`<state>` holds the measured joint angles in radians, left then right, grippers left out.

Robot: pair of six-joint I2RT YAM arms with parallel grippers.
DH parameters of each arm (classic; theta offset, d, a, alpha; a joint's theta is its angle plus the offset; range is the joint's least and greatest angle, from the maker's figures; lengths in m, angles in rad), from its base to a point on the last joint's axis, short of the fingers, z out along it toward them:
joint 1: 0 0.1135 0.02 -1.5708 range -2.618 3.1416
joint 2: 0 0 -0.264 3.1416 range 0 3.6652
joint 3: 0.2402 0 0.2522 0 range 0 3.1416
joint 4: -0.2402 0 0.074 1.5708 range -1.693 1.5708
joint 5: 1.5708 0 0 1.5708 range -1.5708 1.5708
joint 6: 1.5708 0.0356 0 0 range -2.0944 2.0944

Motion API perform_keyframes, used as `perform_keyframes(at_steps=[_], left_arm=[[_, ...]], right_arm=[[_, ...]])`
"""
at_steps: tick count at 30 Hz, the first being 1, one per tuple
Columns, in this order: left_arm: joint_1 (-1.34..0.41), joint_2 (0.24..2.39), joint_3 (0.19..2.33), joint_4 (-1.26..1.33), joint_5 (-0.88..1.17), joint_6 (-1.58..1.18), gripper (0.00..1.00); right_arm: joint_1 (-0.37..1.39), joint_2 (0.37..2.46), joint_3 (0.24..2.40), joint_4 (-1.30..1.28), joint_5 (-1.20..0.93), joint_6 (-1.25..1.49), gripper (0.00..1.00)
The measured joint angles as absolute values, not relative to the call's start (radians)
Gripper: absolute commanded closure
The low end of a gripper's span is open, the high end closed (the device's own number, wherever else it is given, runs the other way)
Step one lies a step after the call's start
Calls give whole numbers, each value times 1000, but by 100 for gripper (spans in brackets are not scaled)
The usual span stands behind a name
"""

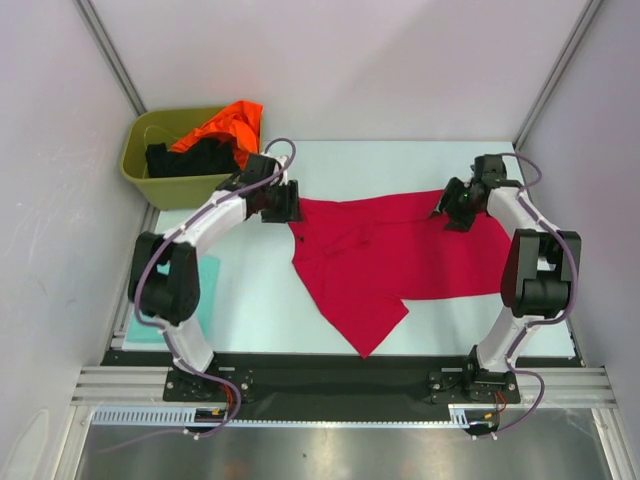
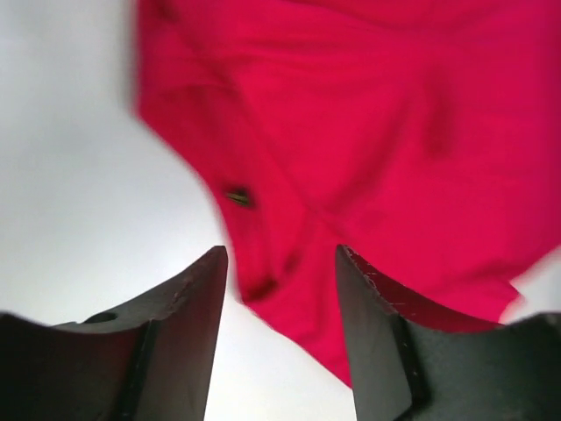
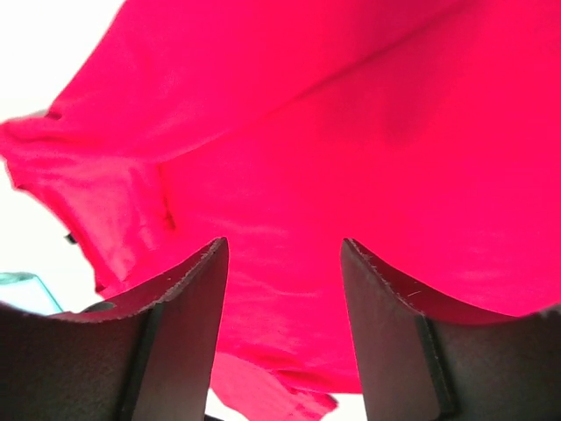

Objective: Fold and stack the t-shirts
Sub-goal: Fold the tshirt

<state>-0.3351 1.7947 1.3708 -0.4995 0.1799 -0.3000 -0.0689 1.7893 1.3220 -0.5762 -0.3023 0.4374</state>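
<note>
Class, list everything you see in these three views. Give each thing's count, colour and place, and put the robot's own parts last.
red t-shirt: one, crimson, lying unfolded and rumpled across the middle of the table
folded t-shirt: one, pale teal, near left of the table, partly hidden by the left arm
orange t-shirt: one, orange, bunched in the tub
black shirt: one, black, in the tub beside the orange one
tub: one, olive green, far left corner
table: one, white, under everything
left arm, right arm: two, white and black, bases at the near edge
left gripper: one, black, open, at the red t-shirt's far left edge
right gripper: one, black, open, above its far right part
</note>
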Motion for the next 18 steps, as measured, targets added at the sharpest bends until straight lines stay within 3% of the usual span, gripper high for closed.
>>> perform_keyframes(at_steps=[4,10,18], left_arm=[[-367,1720,1289,-425,321,-341,43],[-396,1769,1122,-295,476,-462,44],[-402,1849,1108,-170,548,-588,38]], right_arm=[[34,1792,1311,-511,-327,492,48],[162,1799,1189,-316,-440,651,49],[205,1857,1112,-199,-508,773,46]])
